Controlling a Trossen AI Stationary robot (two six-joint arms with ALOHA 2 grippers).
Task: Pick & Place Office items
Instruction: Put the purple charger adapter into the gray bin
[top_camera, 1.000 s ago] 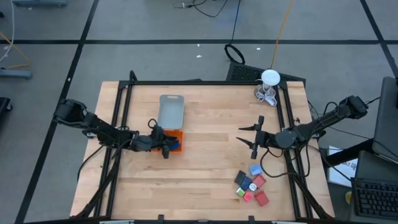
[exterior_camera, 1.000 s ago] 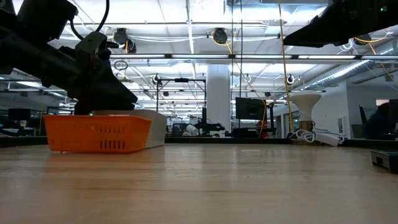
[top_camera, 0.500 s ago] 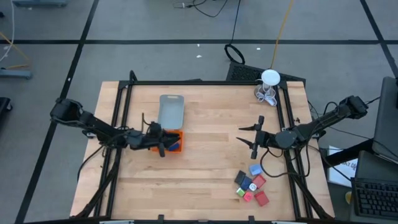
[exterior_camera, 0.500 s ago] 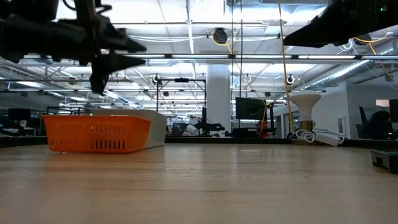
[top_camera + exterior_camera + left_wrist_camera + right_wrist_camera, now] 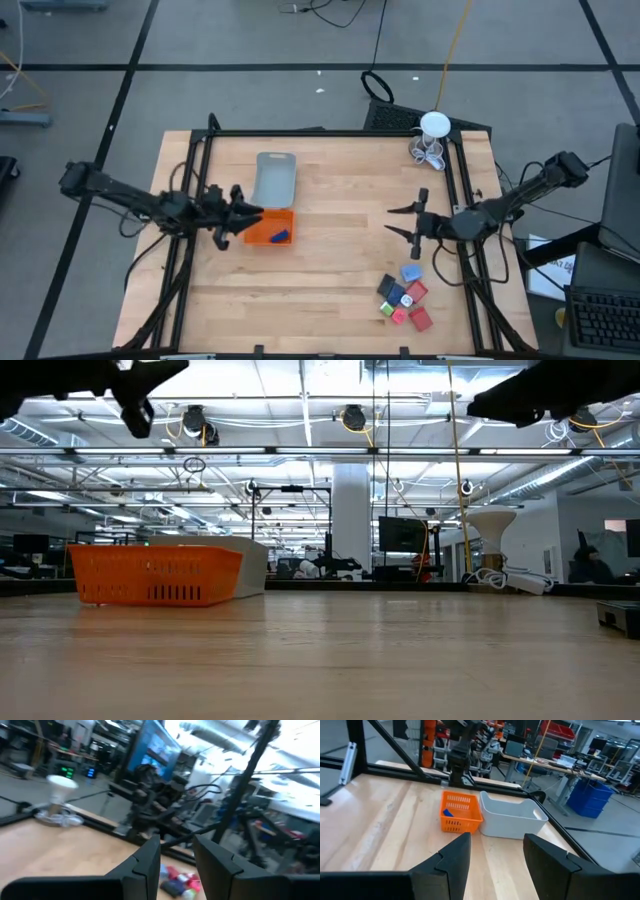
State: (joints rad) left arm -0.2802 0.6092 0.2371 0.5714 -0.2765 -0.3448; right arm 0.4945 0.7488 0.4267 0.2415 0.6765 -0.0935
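High view: one blue item (image 5: 280, 236) lies in the orange tray (image 5: 268, 229), which abuts the grey tray (image 5: 275, 180). The other items (image 5: 404, 296) sit clustered near the tabletop's (image 5: 330, 270) right front. The left gripper (image 5: 243, 214) hangs at the orange tray's left edge, narrow and empty. The right gripper (image 5: 397, 222) hovers behind the cluster, apart and empty.

Low view: orange tray (image 5: 155, 574) on the tabletop.

Left wrist view: fingers (image 5: 150, 862) slightly parted, nothing between.

Right wrist view: fingers (image 5: 457, 855) apart, trays beyond.

By this, one item is placed; most remain.
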